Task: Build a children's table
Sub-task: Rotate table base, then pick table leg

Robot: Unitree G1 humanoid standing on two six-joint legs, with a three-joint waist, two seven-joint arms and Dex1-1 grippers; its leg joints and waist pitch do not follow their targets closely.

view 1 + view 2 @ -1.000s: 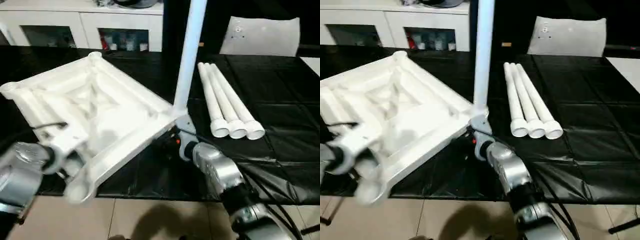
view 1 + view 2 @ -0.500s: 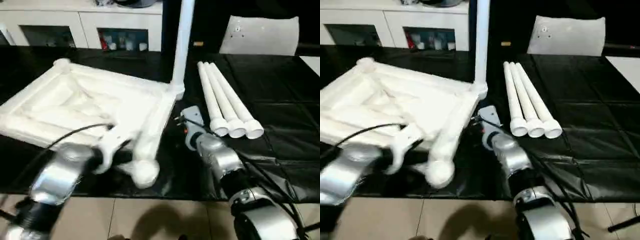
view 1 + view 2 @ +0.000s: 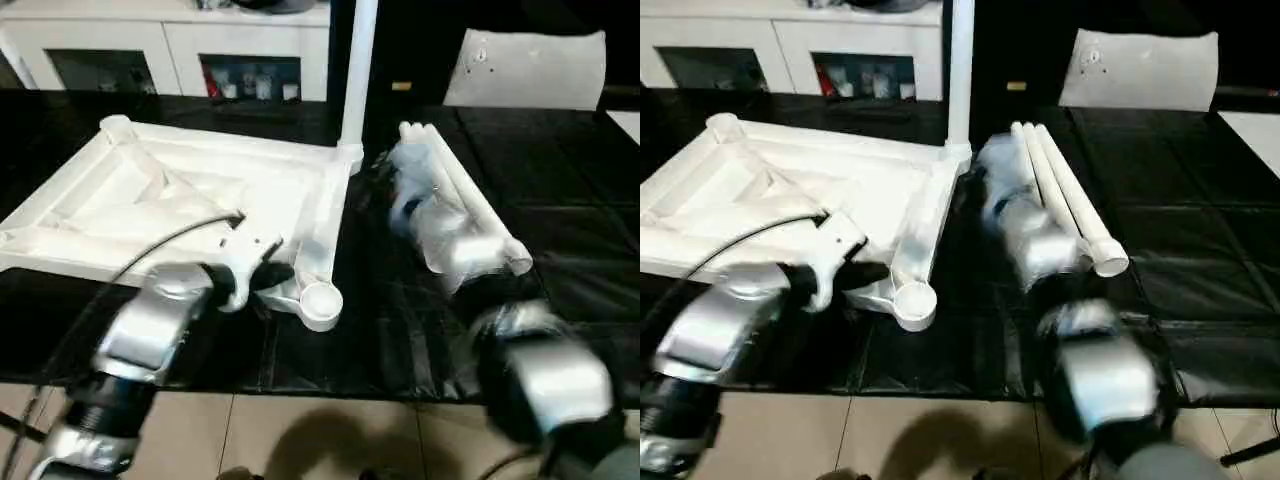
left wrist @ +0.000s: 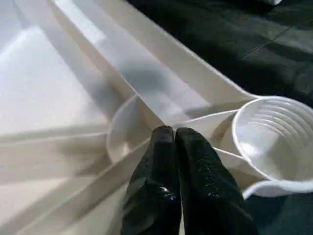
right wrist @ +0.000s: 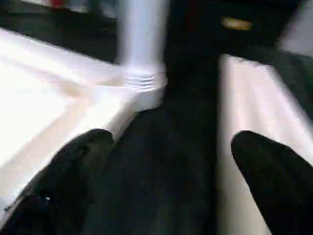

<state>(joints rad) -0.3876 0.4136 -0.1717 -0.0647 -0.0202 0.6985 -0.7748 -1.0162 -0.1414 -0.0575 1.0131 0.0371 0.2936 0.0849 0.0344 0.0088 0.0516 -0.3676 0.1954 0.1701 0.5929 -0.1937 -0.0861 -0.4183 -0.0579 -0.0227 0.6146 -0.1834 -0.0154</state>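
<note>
On the black-covered table (image 3: 560,290), toward its left side, I find the children's table top (image 3: 180,200) lying flat, ribbed underside up, one leg (image 3: 357,70) standing upright in its far right corner socket. Loose legs (image 3: 1065,190) lie side by side just right of it. My left gripper (image 4: 174,134) is closed on a rib beside the near right corner socket (image 3: 320,300). My right gripper (image 5: 166,161) is spread wide, holding nothing, between the upright leg and the loose legs.
</note>
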